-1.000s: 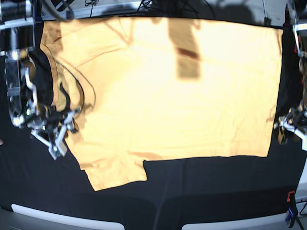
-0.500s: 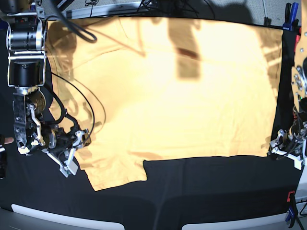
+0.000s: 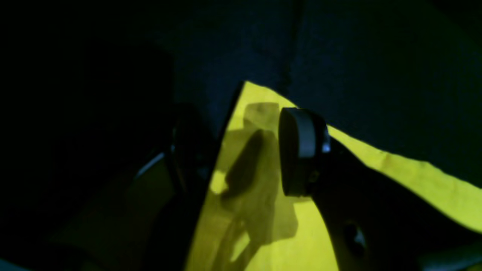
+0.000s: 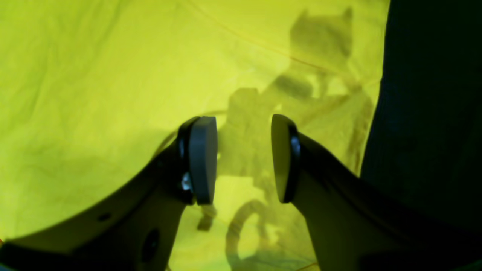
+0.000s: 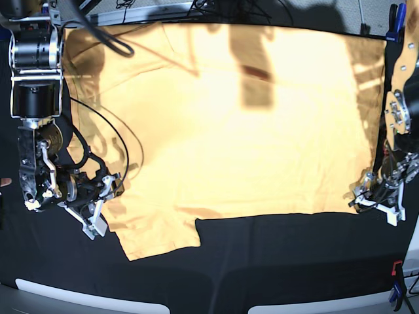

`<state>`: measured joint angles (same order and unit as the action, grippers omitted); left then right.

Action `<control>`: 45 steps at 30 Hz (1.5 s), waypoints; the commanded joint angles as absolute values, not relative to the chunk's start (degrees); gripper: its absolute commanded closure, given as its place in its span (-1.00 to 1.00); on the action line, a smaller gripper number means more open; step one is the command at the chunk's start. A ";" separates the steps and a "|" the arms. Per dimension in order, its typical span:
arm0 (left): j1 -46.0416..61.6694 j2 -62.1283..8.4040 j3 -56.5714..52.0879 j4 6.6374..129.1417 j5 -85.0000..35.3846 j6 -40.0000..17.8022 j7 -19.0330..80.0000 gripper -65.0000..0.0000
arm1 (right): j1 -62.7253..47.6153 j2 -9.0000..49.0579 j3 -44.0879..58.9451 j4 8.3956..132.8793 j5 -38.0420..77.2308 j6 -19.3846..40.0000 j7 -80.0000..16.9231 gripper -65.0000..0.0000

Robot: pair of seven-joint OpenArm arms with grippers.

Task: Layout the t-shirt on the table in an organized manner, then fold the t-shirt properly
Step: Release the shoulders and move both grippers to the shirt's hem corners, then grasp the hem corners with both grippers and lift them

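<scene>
on the black tabletop (image 5: 275, 261) we see the pale orange t-shirt (image 5: 242, 124) spread flat and plain. our left gripper (image 5: 374, 204) hangs with jaws released over its hem corner; our right gripper (image 5: 98, 206), jaws likewise released and empty, hangs above the sleeve edge.

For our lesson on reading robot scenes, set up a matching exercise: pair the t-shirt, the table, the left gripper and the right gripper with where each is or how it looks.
Column A
1. t-shirt
2. table
3. left gripper
4. right gripper

Column B
a. covered in black cloth
b. jaws open at the shirt's bottom hem corner
c. spread flat, pale orange
d. jaws open over the shirt by the near sleeve

Pairs: 1-c, 2-a, 3-b, 4-d
</scene>
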<state>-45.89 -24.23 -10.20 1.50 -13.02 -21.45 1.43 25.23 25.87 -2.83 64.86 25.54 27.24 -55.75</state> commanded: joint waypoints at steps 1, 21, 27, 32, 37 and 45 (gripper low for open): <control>-47.27 -24.45 -10.35 2.22 -12.99 -21.85 1.32 0.06 | 26.98 26.68 -2.37 65.76 26.11 27.66 -55.53 0.28; -42.87 -23.33 -10.35 2.72 -14.13 -31.92 3.55 0.11 | 28.95 26.65 -2.35 65.76 25.98 27.66 -52.90 0.28; -42.87 -23.38 -10.35 2.76 -14.13 -32.62 2.81 0.27 | 30.17 26.65 -2.35 65.76 25.98 27.66 -52.66 0.28; -42.87 -23.38 -10.35 2.76 -14.13 -32.60 -0.21 0.97 | 30.17 26.65 -2.35 65.76 25.89 27.66 -47.51 0.28; -43.03 -23.53 -10.35 2.76 -14.13 -32.58 -1.83 1.00 | 30.28 26.44 -2.37 65.69 24.10 26.52 -43.68 0.28; -43.18 -23.64 -10.35 6.24 -13.91 -32.60 0.49 1.00 | 36.75 24.27 -2.37 51.94 19.44 26.39 -37.36 0.18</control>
<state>-41.58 -23.00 -10.35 5.43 -13.67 -31.94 1.15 34.41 23.68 -2.83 50.57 18.79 26.09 -38.76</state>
